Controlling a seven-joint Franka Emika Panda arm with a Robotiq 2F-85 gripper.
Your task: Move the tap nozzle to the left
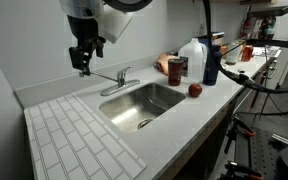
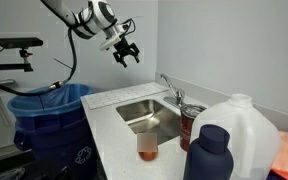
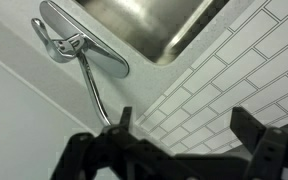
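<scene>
The tap nozzle is a slim chrome spout on a small base with a lever handle, at the back edge of the steel sink. It also shows in an exterior view and in the wrist view. My gripper hangs in the air above the counter, up and to the side of the spout, apart from it. It shows in an exterior view too. In the wrist view the fingers are spread wide with nothing between them.
A white tiled drain board lies beside the sink. A milk jug, a dark blue bottle, a red apple and a brown cup stand on the counter. A blue bin stands beside the counter.
</scene>
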